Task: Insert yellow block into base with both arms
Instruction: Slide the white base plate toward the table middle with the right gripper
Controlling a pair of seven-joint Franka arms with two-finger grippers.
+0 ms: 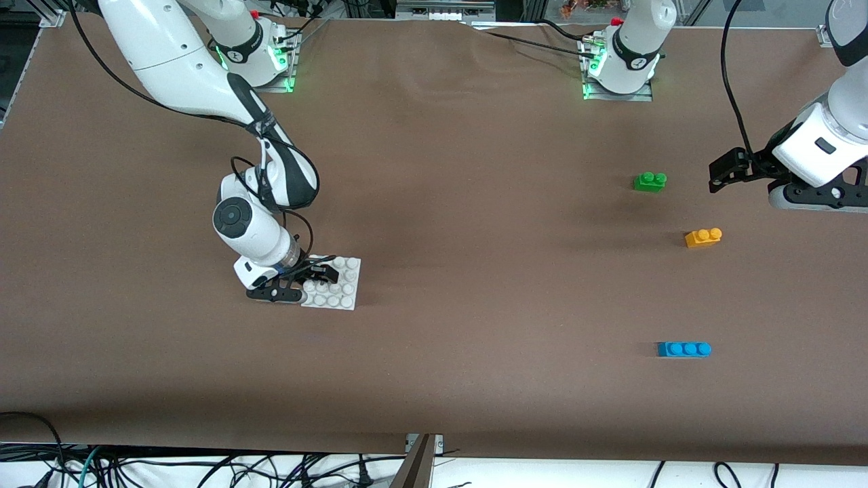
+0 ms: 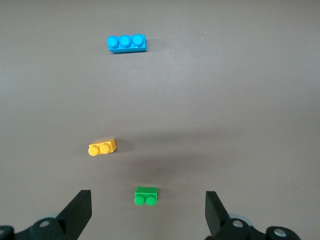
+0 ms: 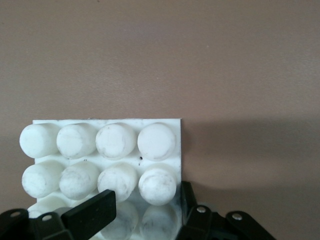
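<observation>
The yellow block (image 1: 703, 237) lay flat, studs up, toward the left arm's end of the table, untouched. Well apart, toward the right arm's end, the white base (image 1: 339, 285) sat flat, its studded edge clamped by the right gripper (image 1: 313, 276).

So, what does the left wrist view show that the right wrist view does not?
Only the left wrist view shows the three bricks on the brown cloth: blue brick, yellow block and green brick, with the open left gripper up in the air over the green one. Only the right wrist view shows the base, with the right gripper shut on its edge. Both share the brown table and the black fingers of their own gripper.
</observation>
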